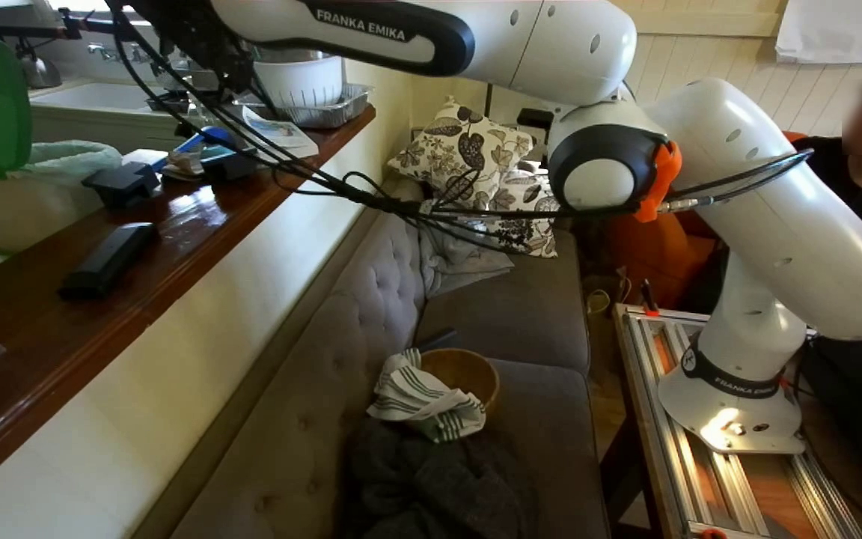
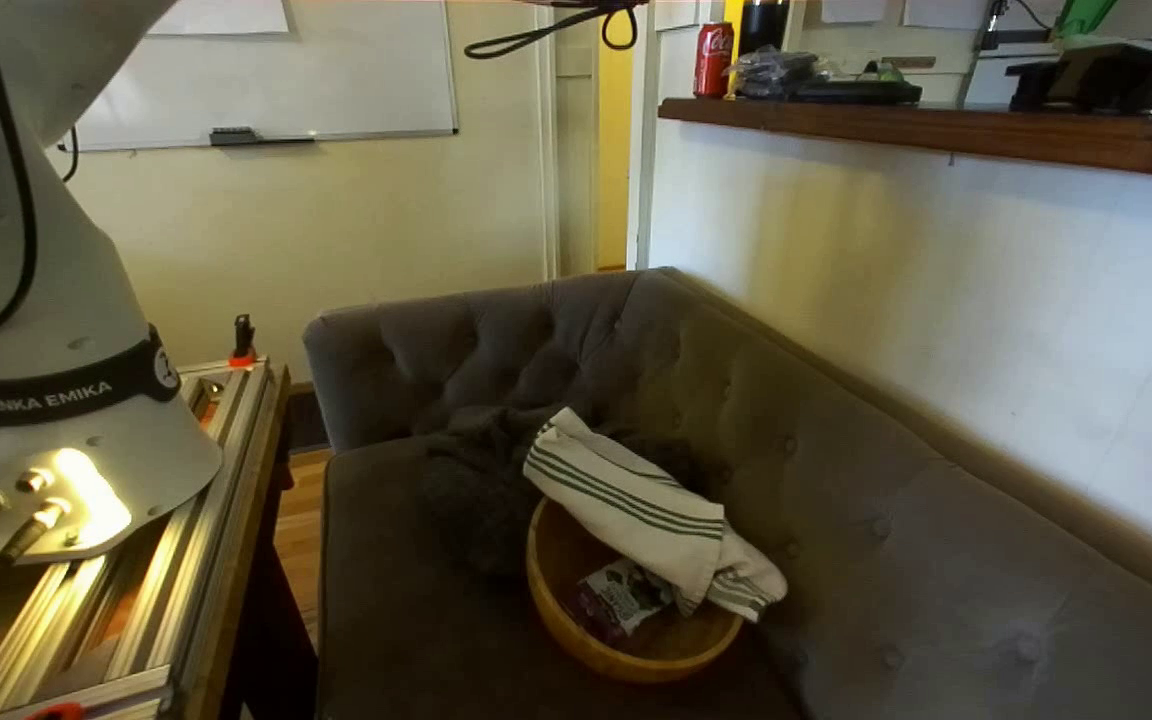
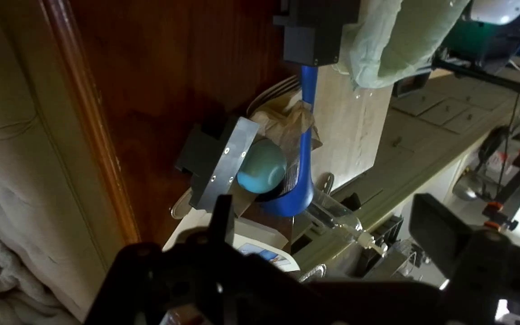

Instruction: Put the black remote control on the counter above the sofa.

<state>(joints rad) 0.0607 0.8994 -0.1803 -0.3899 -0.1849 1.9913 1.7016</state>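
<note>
In the wrist view the dark fingers (image 3: pixel 438 234) stand wide apart, nothing between them. Past them, on the counter's glossy reddish-brown wooden tabletop (image 3: pixel 160 58), sits a blocky black object (image 3: pixel 318 31); beyond it, outside that view, an exterior view shows what is probably the black plastic remote control (image 1: pixel 108 262), long axis roughly along the tabletop, so apparently placed. Lower, on the tufted grey-brown fabric sofa (image 1: pixel 521 314), a slim dark bar (image 1: pixel 438 340), perhaps partly hidden by the round wooden bowl (image 1: pixel 468 367), may be it instead.

the reddish-brown counter (image 1: pixel 57 333) carries a long black bar (image 1: pixel 109 260), a red can (image 2: pixel 713 60) and a foil tray (image 1: pixel 335 110).
</note>
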